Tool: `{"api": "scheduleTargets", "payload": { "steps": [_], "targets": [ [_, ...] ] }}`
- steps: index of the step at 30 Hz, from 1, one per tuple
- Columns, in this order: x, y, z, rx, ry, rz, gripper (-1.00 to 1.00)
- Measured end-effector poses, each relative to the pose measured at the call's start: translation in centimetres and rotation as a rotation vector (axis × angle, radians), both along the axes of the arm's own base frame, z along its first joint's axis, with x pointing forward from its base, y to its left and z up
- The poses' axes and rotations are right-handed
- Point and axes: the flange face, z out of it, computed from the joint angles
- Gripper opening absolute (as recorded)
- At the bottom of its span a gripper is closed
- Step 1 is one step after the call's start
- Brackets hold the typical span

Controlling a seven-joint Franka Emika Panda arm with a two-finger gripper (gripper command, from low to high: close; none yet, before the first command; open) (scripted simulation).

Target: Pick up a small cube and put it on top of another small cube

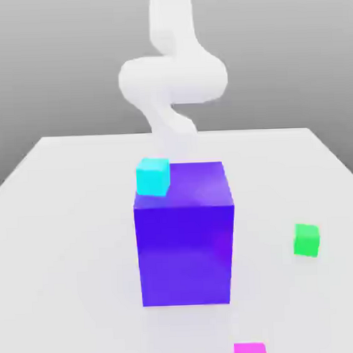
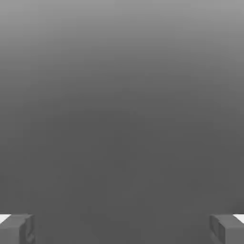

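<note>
The small magenta cube (image 1: 250, 350) lies on the white table at the near edge of the exterior view, partly cut off by the frame. The small green cube (image 1: 307, 241) sits on the table toward the exterior view's right, well apart from the magenta one. The white arm (image 1: 172, 75) rises behind the big block at the far side of the table, away from both cubes. In the hand view my gripper (image 2: 122, 228) is open, its two grey fingertips (image 2: 16, 228) standing far apart with nothing between them, facing plain grey background.
A big blue-purple block (image 1: 184, 236) stands in the middle of the white table (image 1: 59, 233), between the arm and the magenta cube. A small cyan cube (image 1: 152, 176) shows at the block's upper left corner. Bare table lies around the green cube.
</note>
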Motion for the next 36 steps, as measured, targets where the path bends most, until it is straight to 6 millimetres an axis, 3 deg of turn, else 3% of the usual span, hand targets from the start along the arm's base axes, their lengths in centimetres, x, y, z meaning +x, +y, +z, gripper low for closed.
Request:
{"api": "scheduleTargets", "payload": {
  "steps": [8, 16, 23, 31, 35, 36],
  "targets": [
    [9.1, 2.3, -11.5, 0.339, 0.276, -0.23, 0.0],
    [14.3, 6.0, -24.6, 0.51, 0.536, -0.565, 0.0],
    [15.7, 8.8, -36.1, 0.54, 0.675, -0.92, 0.0],
    [14.8, 10.0, -47.6, 0.491, 0.659, -1.354, 0.0],
    [14.7, 10.1, -53.4, 0.481, 0.641, -1.404, 0.0],
    [14.7, 10.0, -54.7, 0.481, 0.641, -1.406, -1.0]
  ]
}}
